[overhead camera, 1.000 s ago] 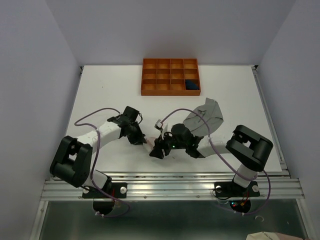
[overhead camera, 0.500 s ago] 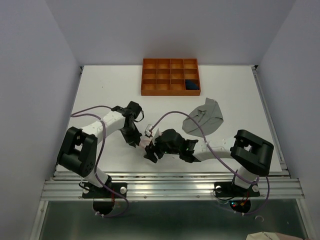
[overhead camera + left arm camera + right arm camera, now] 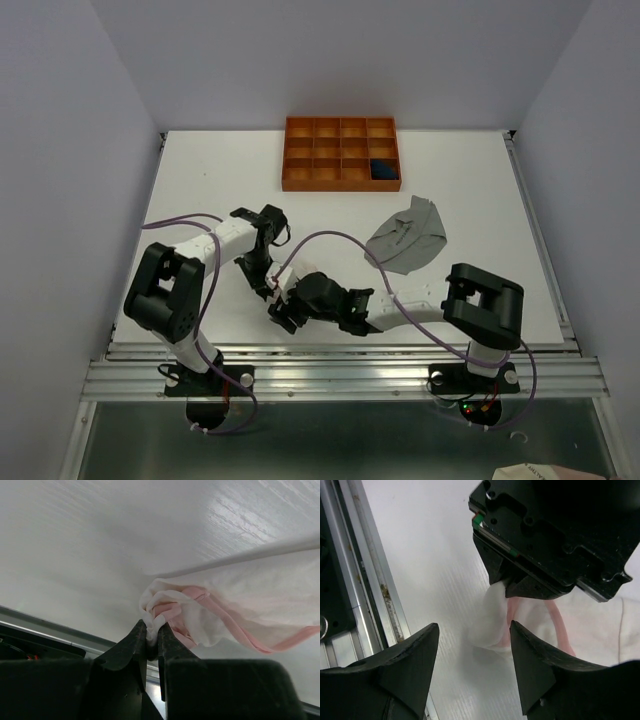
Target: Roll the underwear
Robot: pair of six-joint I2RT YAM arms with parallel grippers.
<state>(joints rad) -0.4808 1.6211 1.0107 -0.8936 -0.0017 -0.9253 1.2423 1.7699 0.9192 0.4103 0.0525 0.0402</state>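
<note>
The thin pale pink-white underwear [image 3: 235, 605] lies on the white table, and my left gripper [image 3: 151, 628] is shut on its bunched corner. In the right wrist view the same corner [image 3: 492, 617] hangs from the left gripper's fingertips [image 3: 506, 586], a little off the table. My right gripper [image 3: 472, 630] is open just in front of it, a finger on either side, touching nothing. From above, both grippers [image 3: 266, 287] [image 3: 283, 313] meet near the table's front edge and hide that garment. The grey underwear [image 3: 408, 238] lies crumpled to the right. The navy one [image 3: 382, 170] sits in the tray.
An orange compartment tray [image 3: 340, 153] stands at the back middle. The table's metal front rail [image 3: 365, 595] runs close beside my right gripper. Purple cables loop over both arms.
Both grippers have moved left and toward the front edge, dragging the pink-white cloth along. The right jaws have opened a little wider.
</note>
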